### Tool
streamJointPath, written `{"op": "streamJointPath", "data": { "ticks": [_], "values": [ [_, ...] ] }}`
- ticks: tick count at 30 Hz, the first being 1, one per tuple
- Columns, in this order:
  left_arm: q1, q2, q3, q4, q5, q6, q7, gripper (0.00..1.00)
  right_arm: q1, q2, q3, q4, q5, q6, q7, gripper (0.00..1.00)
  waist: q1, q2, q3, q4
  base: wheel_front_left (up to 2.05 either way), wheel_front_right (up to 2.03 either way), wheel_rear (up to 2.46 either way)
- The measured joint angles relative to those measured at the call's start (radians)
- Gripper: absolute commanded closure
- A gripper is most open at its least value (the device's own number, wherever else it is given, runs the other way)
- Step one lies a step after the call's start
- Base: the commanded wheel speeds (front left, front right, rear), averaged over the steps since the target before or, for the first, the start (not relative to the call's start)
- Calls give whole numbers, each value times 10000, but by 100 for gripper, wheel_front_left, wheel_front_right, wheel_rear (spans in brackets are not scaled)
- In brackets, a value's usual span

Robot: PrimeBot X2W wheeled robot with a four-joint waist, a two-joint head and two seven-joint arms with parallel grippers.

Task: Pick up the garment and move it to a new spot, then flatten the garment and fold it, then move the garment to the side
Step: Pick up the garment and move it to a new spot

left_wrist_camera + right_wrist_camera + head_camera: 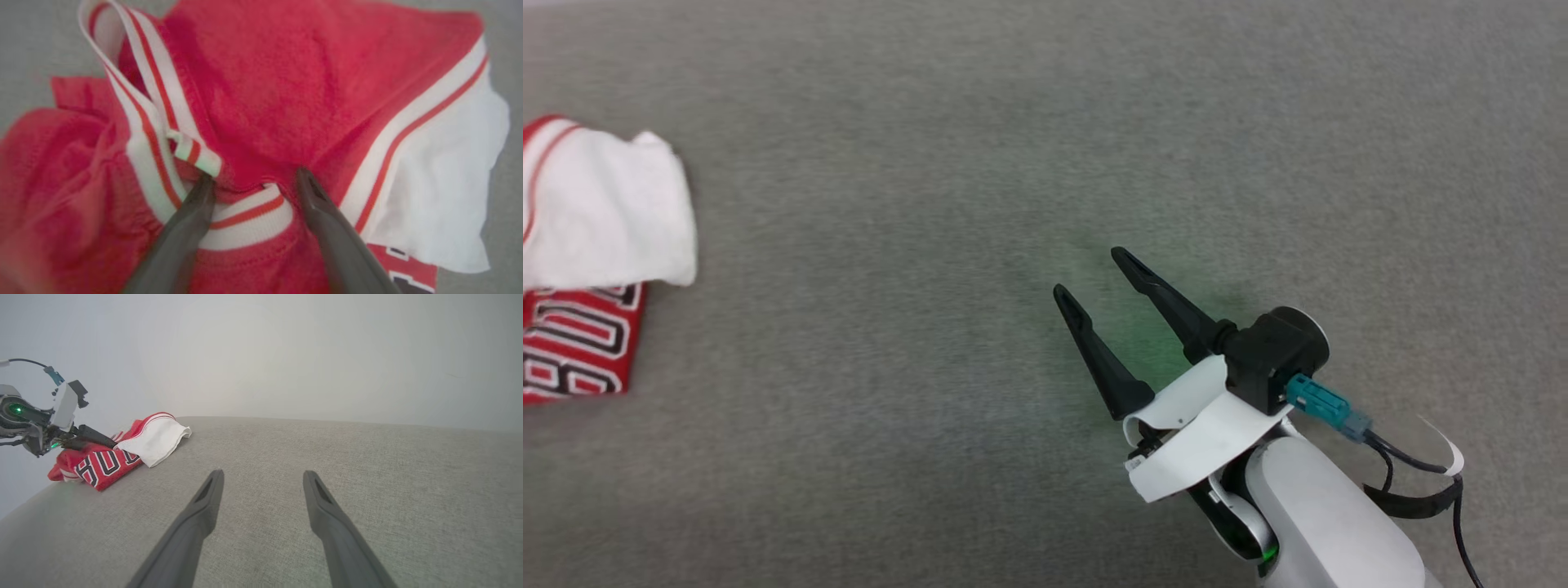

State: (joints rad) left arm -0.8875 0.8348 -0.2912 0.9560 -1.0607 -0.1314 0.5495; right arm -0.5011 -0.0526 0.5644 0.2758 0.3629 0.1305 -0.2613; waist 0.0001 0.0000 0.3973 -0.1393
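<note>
The garment (pixel 600 216) lies bunched at the far left of the head view, a white sleeve on top of red cloth with black lettering. My left gripper (pixel 255 175) is open, its fingertips (pixel 206 183) pressed down onto the garment (pixel 261 90) on either side of the striped collar. From the right wrist view, the left gripper (pixel 98 439) reaches over the garment (pixel 122 455) from the left. My right gripper (pixel 1085 271) is open and holds nothing, hovering over bare grey surface well to the right of the garment. Its fingers also show as the right gripper (pixel 263 473).
The grey fabric surface (pixel 1045 147) stretches wide between the garment and my right arm. Its far edge (pixel 347 421) meets a pale wall in the right wrist view, and the surface curves away at the lower left.
</note>
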Motion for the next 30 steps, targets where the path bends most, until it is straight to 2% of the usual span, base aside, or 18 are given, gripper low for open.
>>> {"op": "streamJointPath", "data": {
  "ticks": [8, 16, 17, 18, 19, 24, 30],
  "values": [
    [66, 454, -8, 368, -1051, 0, 1365, 0, -71, -2, 134, -384, -125, 0, 0, 0, -1, 0, 552, -587, 0, 0, 0],
    [-17, 777, -132, 58, -1511, 38, 1862, 0, -128, 0, 128, -635, -370, 0, 0, 0, -1, 0, 992, -782, 0, 0, 0],
    [-15, 788, -165, -10, -1540, 40, 1822, 29, -128, 0, 123, -646, -378, 0, 0, 0, -1, 0, 1017, -774, 0, 0, 0],
    [-11, 788, -215, -100, -1572, 42, 1772, 78, -128, 0, 115, -658, -378, 0, 0, 0, -1, 0, 1029, -752, 0, 0, 0],
    [4, 775, -234, -171, -1653, 42, 1678, 100, -130, 0, 111, -675, -384, 0, 0, 0, -1, 0, 1034, -720, 0, 0, 0],
    [49, 514, -359, -525, -1979, 42, 1237, 100, -211, 4, 79, -652, -387, 0, 0, 0, -1, 0, 919, -517, 0, 0, 0],
    [168, 430, -1034, -1233, -1814, 50, 347, 100, -205, 10, -84, -497, -288, 0, 0, 0, 0, 0, 533, -250, 0, 0, 0]
  ]
}}
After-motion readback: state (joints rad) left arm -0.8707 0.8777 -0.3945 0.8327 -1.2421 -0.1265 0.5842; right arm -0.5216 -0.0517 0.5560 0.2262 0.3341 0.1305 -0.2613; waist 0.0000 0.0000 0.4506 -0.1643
